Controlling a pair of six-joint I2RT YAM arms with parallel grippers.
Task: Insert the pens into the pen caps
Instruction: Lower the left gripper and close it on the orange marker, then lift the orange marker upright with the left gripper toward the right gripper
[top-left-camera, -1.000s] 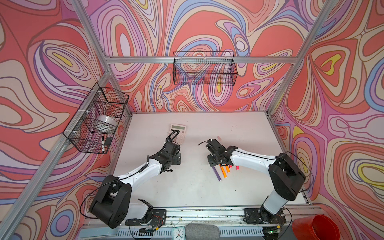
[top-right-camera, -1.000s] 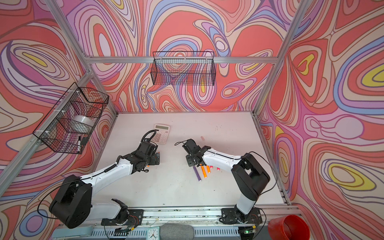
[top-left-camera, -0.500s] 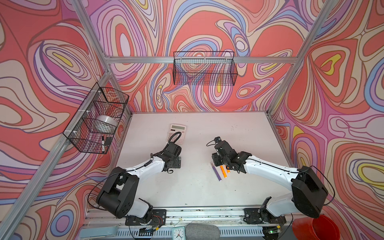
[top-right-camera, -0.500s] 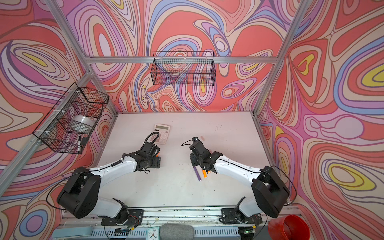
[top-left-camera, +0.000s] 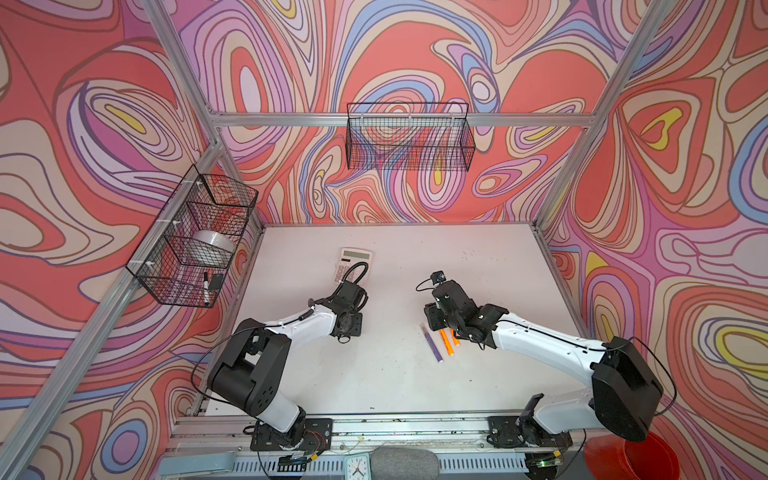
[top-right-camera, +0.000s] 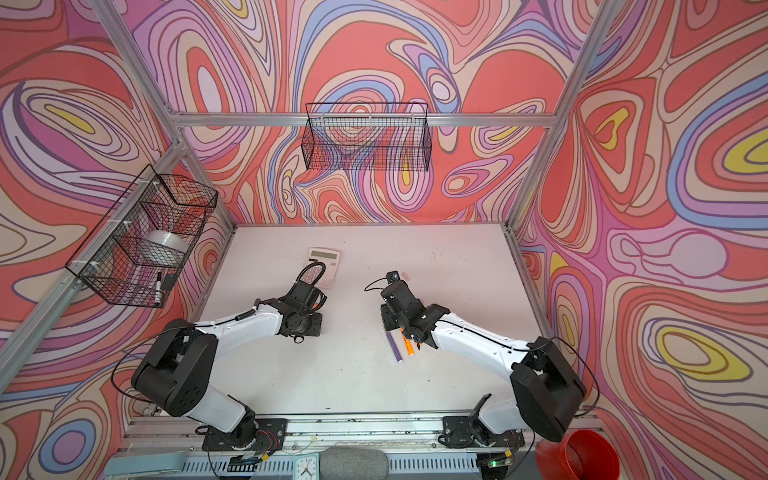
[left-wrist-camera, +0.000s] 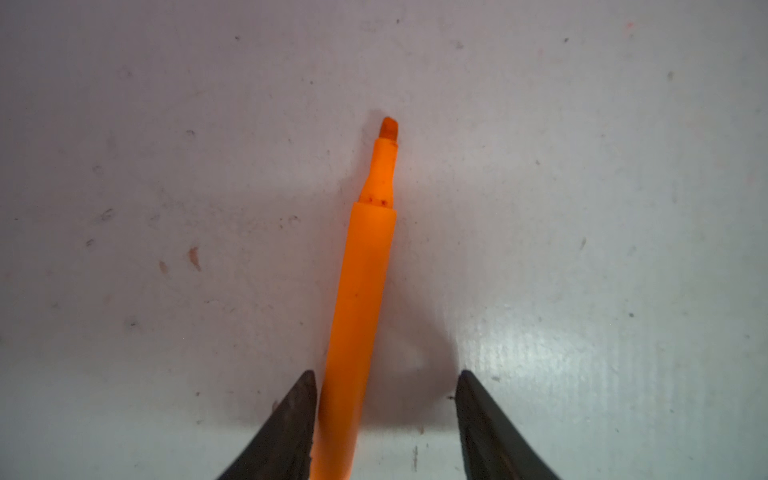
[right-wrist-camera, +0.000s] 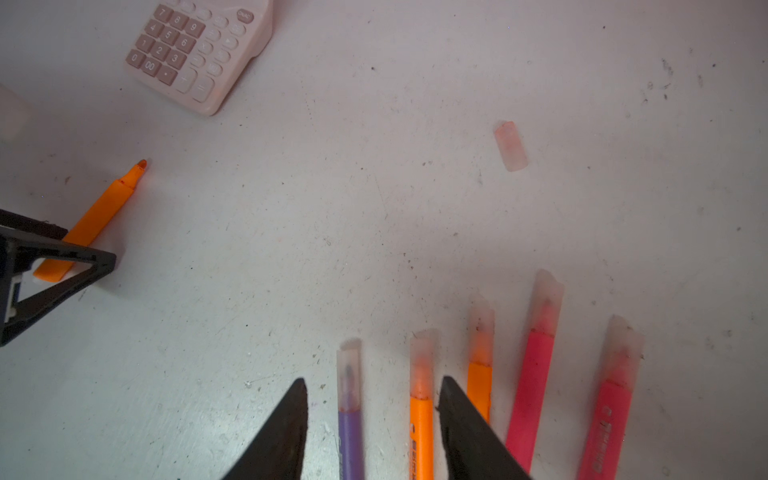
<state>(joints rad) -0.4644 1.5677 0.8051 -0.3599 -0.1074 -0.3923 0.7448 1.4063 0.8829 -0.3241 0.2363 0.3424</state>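
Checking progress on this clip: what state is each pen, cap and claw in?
Left claw: open, around the lone orange pen.
Right claw: open, holding nothing.
Lone orange pen: uncapped, lying flat.
Loose cap: empty, lying alone.
Purple pen: capped.
Two other orange pens: capped.
Two pink pens: capped.
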